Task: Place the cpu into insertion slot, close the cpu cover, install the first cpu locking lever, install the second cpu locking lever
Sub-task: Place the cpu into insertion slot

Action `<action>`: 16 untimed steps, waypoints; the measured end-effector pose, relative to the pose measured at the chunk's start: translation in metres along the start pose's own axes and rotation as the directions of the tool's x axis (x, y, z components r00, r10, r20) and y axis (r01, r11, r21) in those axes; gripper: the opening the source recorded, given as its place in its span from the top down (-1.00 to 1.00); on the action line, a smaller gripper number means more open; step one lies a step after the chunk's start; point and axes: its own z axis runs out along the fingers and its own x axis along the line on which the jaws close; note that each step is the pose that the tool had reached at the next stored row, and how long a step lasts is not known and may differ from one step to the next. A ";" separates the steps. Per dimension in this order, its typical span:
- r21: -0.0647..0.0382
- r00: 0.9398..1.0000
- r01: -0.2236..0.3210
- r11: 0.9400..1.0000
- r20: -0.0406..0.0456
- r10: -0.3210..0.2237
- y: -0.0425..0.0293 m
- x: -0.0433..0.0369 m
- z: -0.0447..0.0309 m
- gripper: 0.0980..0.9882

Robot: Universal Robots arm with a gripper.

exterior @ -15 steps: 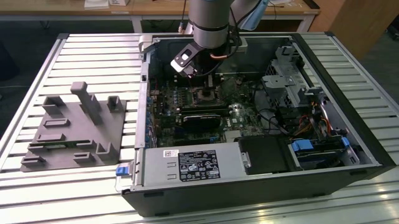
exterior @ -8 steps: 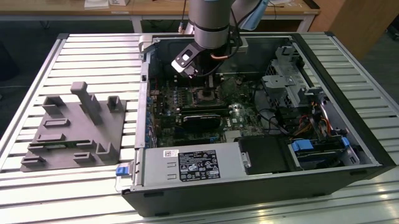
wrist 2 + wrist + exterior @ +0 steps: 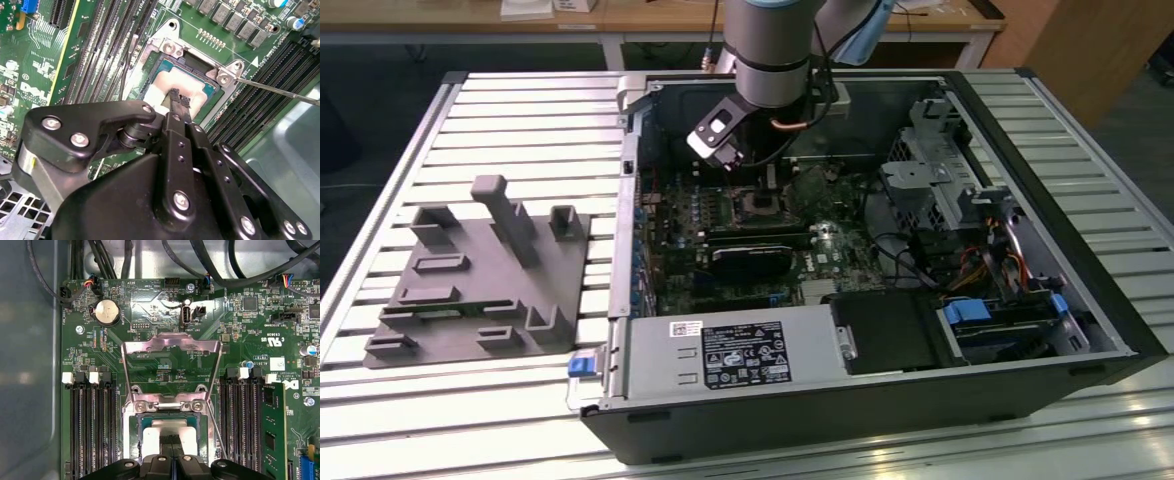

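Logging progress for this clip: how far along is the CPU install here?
Done: the cpu lies in the insertion slot. In hand: the gripper, shut, sits right at the cpu's face. Left: the cpu cover stands flipped open, and a locking lever is unlatched.

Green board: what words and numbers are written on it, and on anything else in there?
Little text here can be quoted safely.
green circuit board: white print all over, tiny and upside down, mostly unreadable, but a large "DELL" is legible.
white sticker on that board: too small to read.
cpu cover: a small stamped mark, too faint to read.
big label on the power-supply box: too small to read.
small label on that box: too small to read.
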 end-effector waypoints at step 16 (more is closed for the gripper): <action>0.000 1.000 0.000 1.000 -0.001 0.000 0.0003 0.0001 -0.0059 0.98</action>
